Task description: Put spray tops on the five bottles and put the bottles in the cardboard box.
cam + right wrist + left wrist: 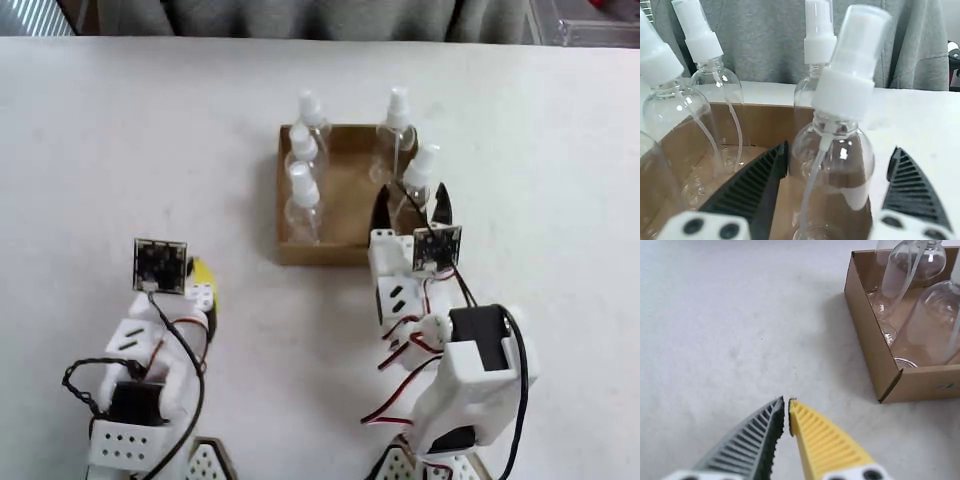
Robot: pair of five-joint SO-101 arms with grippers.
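White, faintly mottled table (120,130); open-topped cardboard box (320,252) rests flat on it, near centre.

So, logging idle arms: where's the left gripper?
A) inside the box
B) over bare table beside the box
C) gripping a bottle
B: the left gripper hangs shut and empty over the table, apart from the cardboard box.

Overhead; wrists apart, only right one at box (320,251)
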